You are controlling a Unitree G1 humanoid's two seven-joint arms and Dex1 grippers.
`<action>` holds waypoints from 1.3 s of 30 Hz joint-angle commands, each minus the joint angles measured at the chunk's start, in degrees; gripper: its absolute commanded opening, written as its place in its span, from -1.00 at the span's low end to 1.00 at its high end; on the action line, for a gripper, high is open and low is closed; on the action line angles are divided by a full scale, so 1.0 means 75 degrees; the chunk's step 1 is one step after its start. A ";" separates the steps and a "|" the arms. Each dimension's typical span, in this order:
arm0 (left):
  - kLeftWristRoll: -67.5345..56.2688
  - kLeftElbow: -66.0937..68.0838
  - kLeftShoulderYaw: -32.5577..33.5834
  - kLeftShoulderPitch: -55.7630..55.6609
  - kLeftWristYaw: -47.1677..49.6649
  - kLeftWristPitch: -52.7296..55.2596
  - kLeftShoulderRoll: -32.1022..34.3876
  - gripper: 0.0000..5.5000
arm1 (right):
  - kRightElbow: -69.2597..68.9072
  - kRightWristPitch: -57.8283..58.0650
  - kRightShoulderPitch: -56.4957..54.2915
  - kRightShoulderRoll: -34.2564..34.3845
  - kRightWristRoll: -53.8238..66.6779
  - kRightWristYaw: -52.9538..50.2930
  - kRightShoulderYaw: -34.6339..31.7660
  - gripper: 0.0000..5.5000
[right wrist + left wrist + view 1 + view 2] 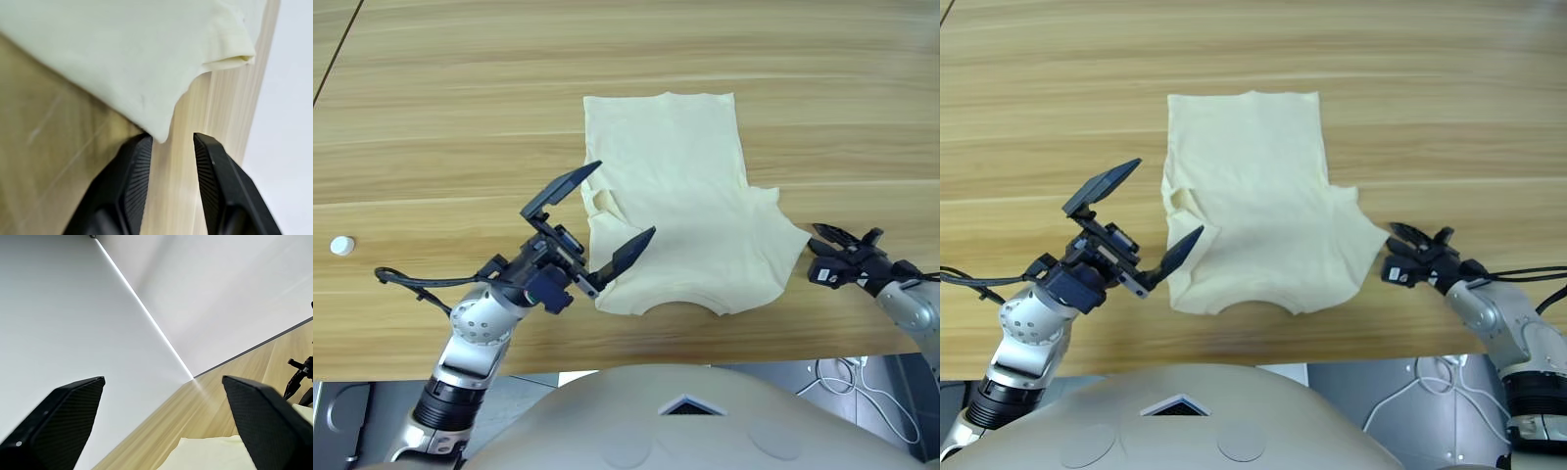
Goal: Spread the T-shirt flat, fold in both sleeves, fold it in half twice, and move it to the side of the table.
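Observation:
A pale yellow T-shirt [680,196] lies on the wooden table [460,98], collar toward the near edge. Its left sleeve is folded in over the body, while the right sleeve [785,240] sticks out flat. My left gripper [625,200] hovers open, fingers spread wide, over the shirt's left edge. In the left wrist view its gripper [162,382] points up at the wall, with shirt cloth [210,453] below. My right gripper [818,240] is low on the table at the right sleeve's tip. The right wrist view shows that gripper [172,142] open a little, the sleeve's corner [159,129] just at its mouth.
A small white cap [342,245] lies on the table far to the left. The table's near edge runs just below the shirt's collar. Cables [862,387] hang beyond the edge at the lower right. Bare wood stretches behind and to both sides of the shirt.

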 commanded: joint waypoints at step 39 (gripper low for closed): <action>0.0171 0.0352 0.0109 0.0017 -0.0325 -0.0239 -0.0251 0.63 | -0.0185 0.0044 -0.0667 0.0254 0.1261 -0.1706 0.0332 -0.99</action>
